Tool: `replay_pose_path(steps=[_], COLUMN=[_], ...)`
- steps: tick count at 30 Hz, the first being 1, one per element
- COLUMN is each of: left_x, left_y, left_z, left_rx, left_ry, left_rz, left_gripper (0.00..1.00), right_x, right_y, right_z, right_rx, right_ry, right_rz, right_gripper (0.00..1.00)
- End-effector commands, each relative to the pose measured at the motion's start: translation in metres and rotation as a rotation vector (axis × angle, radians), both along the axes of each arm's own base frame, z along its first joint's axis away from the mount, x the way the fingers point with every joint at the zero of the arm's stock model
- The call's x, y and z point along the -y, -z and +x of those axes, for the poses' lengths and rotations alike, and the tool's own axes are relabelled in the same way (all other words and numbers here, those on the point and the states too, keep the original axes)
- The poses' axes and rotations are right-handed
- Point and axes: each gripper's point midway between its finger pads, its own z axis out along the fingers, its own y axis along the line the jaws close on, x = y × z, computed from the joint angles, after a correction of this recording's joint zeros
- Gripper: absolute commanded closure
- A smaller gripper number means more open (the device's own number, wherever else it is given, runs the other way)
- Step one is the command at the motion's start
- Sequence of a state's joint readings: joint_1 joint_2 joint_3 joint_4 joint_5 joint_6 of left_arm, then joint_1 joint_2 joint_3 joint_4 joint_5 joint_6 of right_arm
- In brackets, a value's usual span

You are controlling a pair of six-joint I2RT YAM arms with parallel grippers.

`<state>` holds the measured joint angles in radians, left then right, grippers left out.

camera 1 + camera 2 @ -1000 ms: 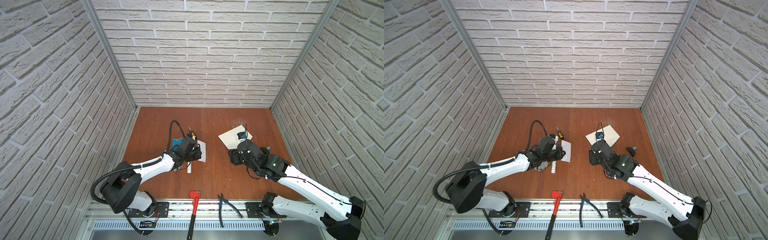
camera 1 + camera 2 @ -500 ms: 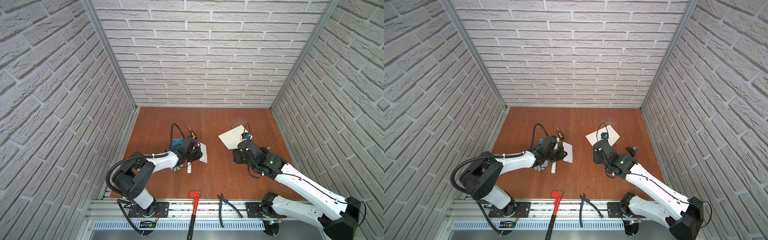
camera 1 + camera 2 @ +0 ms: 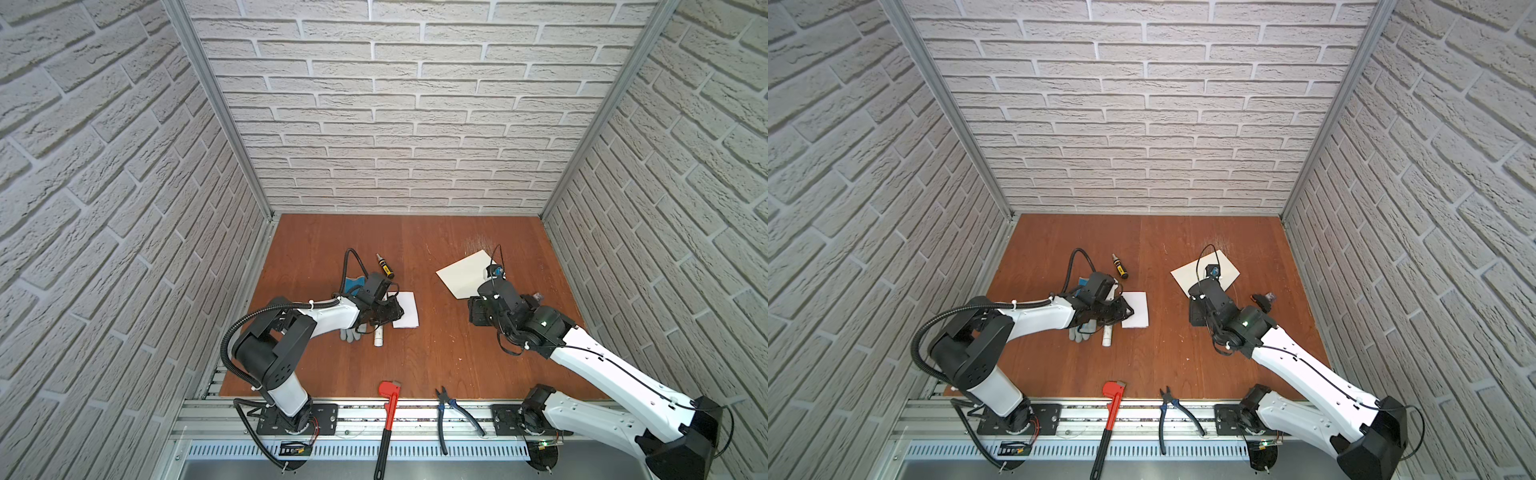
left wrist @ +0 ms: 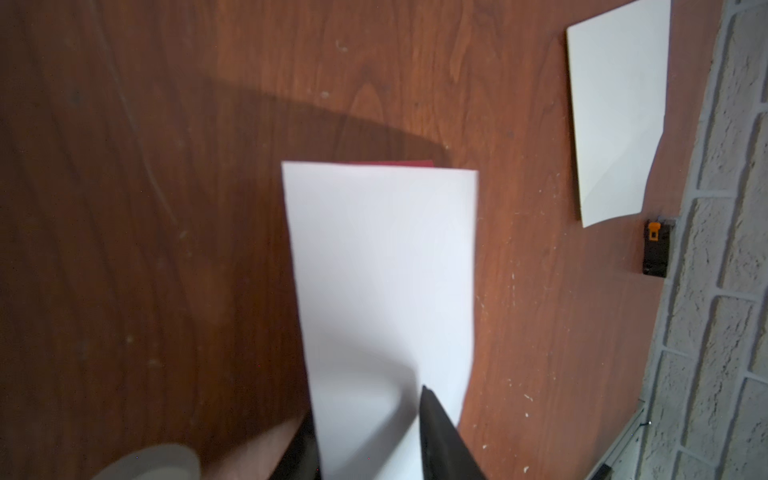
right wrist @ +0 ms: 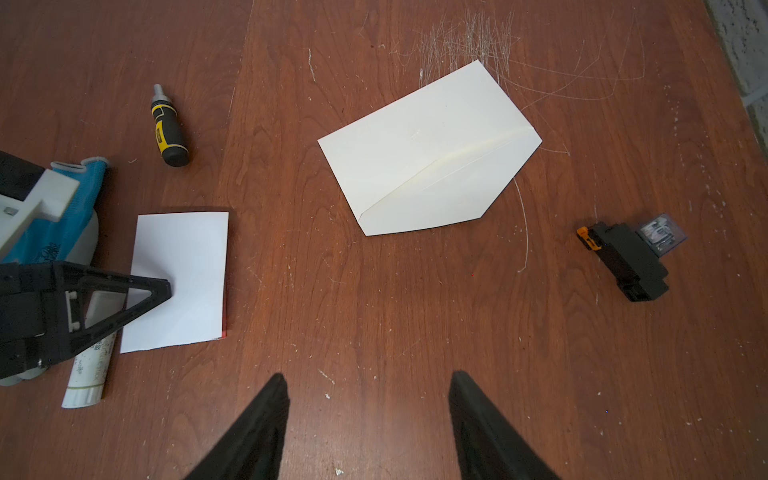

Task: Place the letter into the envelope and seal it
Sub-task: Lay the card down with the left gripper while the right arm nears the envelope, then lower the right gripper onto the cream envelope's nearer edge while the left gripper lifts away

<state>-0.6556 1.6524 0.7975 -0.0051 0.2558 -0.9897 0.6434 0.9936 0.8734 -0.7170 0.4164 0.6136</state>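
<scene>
The left gripper holds its jaws parted astride the left edge of the letter, while the right gripper hangs with jaws released over bare tabletop just near of the envelope.

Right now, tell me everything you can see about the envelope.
The envelope is cream-white paper and lies flat on the wooden table, in the right half towards the back, skewed to the table's edges. Its triangular flap is open, folded out flat along a visible crease. The upturned face looks blank and smooth, with only a faint mark near the middle. In the right wrist view nothing touches it or rests on it, and nothing shows inside.
</scene>
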Motion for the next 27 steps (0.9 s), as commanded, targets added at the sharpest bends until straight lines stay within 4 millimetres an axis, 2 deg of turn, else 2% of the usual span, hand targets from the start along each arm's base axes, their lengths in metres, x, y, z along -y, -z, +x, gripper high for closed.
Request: replay_pose_path(steps=[1,6,11,15,20,23,27], left_x=[-0.001,-0.003,-0.004,-0.006,-0.008,-0.006,-0.006], left_y=[-0.003,-0.015,-0.038,-0.058,-0.095,-0.121,-0.146], left_z=[0.000,0.002,0.008,0.012,0.016,0.014,0.012], left_rx=[0.008,0.039,0.096,0.145,0.260,0.370,0.523], left_ry=[0.037,0.048,0.060,0.074,0.085,0.115,0.145], left_rz=[0.016,0.025,0.032,0.044,0.024,-0.013,-0.041], left_gripper=[0.59,0.52,0.41,0.37,0.36,0.36,0.37], right_x=[0.002,0.004,0.010,0.015,0.022,0.026,0.030], right_y=[-0.002,-0.005,-0.008,-0.007,-0.002,0.008,0.024], right_z=[0.002,0.003,0.004,0.005,0.011,0.019,0.033], right_rx=[0.016,0.015,0.017,0.012,-0.010,-0.032,-0.069], right_ry=[0.009,0.012,0.029,0.052,0.103,0.149,0.214], right_rz=[0.012,0.010,0.005,0.012,0.071,0.134,0.215], right_gripper=[0.36,0.36,0.36,0.34,0.32,0.32,0.32])
